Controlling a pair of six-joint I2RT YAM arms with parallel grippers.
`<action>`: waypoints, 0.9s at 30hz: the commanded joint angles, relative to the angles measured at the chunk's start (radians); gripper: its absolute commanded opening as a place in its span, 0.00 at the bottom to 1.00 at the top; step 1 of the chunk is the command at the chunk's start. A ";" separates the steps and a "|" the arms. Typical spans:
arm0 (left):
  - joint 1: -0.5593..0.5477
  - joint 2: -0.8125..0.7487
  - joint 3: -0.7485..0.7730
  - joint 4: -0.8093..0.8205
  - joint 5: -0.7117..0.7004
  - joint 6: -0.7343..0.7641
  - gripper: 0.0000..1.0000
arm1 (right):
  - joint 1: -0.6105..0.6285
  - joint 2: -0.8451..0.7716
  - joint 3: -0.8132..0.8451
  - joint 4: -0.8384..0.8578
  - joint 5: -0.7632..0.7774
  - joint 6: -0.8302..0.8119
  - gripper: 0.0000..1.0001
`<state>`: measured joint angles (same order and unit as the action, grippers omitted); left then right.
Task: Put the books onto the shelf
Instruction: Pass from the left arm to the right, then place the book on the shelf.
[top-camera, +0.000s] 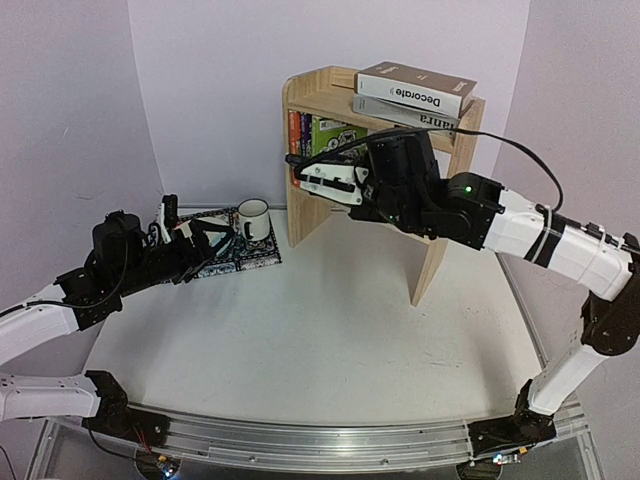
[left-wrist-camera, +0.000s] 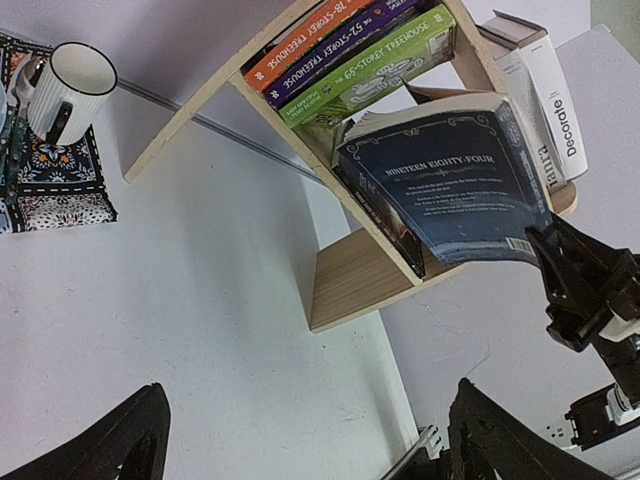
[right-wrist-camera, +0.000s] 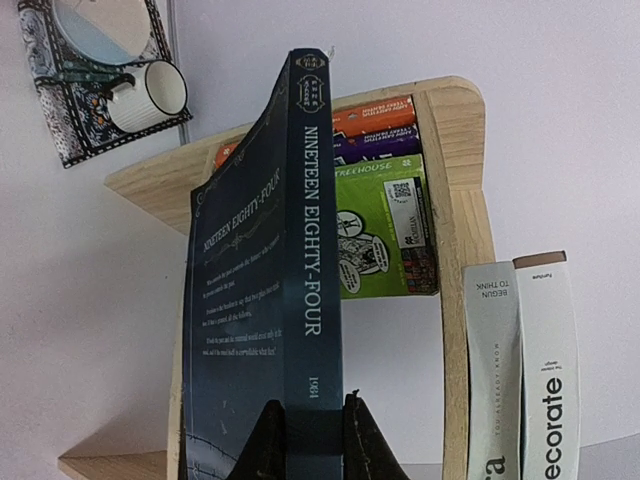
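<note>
My right gripper (right-wrist-camera: 313, 428) is shut on the lower spine of the dark blue "Nineteen Eighty-Four" book (right-wrist-camera: 300, 250), holding it on its side at the shelf's (top-camera: 438, 235) open front. From the left wrist view this book (left-wrist-camera: 450, 180) is tilted against a dark book (left-wrist-camera: 385, 220) inside the shelf (left-wrist-camera: 360, 275). Orange (left-wrist-camera: 310, 35), purple (left-wrist-camera: 340, 45) and green (left-wrist-camera: 385, 65) paperbacks stand in the same tier. "Decorate" (top-camera: 415, 88) lies on a grey book (top-camera: 405, 112) on the top board. My left gripper (top-camera: 215, 242) is open and holds nothing, off to the left by the placemat.
A white ribbed mug (top-camera: 253, 220) stands on a patterned placemat (top-camera: 240, 262) at the back left, close to my left gripper. The shelf's near side panel (top-camera: 430, 270) reaches the table in front of the right arm.
</note>
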<state>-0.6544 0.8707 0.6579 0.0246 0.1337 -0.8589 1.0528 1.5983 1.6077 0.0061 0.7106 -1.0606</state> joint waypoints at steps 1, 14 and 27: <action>0.004 -0.009 0.004 0.005 -0.012 0.029 0.98 | -0.057 0.009 0.021 0.246 0.031 -0.140 0.00; 0.004 -0.018 -0.006 0.005 -0.023 0.029 0.98 | -0.189 0.022 -0.113 0.390 0.032 -0.224 0.00; 0.005 -0.009 -0.002 0.005 -0.026 0.028 0.98 | -0.222 0.001 -0.252 0.399 0.057 -0.210 0.00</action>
<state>-0.6544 0.8688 0.6464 0.0231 0.1208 -0.8513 0.8452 1.6371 1.3641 0.2858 0.7017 -1.2690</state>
